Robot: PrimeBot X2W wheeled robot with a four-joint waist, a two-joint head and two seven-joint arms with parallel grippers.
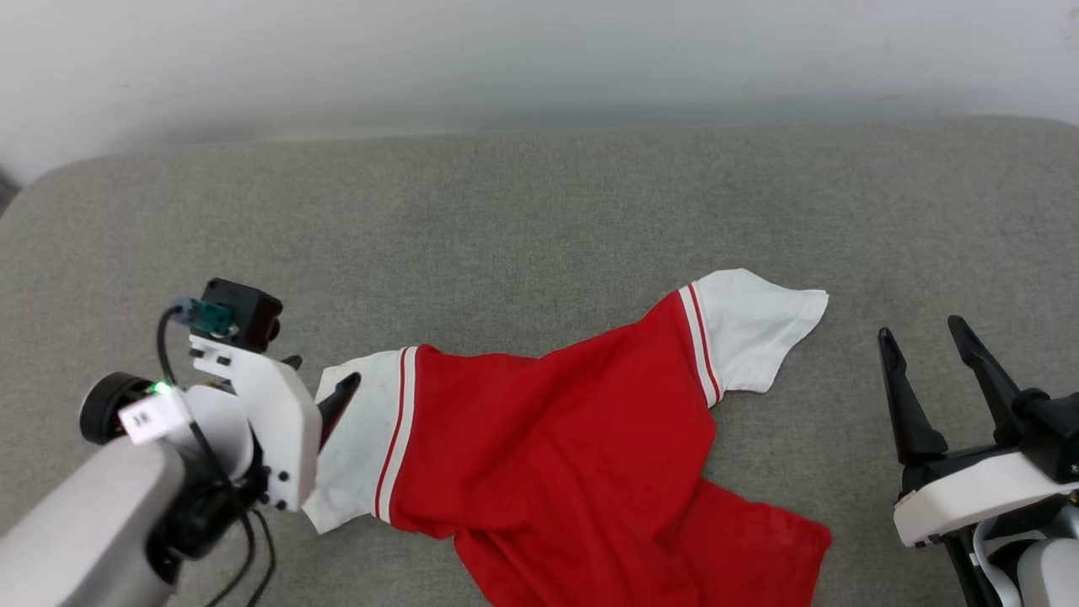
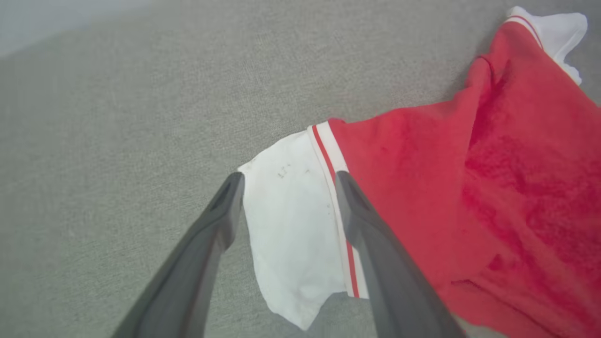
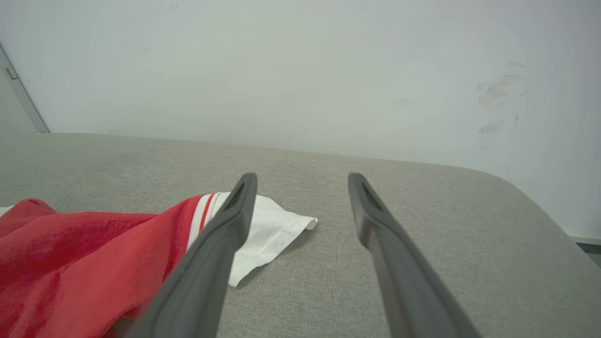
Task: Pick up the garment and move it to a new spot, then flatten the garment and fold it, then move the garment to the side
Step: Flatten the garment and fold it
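Observation:
The garment, a red jersey with white sleeves and red-and-white striped trim, lies rumpled on the grey cushion, its lower part running off the head view's bottom edge. My left gripper hovers over the white left sleeve, jaws open and straddling it with nothing gripped. My right gripper stands open to the right of the garment, apart from the other white sleeve. In the right wrist view that sleeve shows behind the left finger and reaches into the gap between the fingers. No lettering shows on the garment.
The grey fabric cushion spreads wide behind and to both sides of the garment, with rounded far corners. A pale wall rises right behind it. A door frame edge stands at the far left of the right wrist view.

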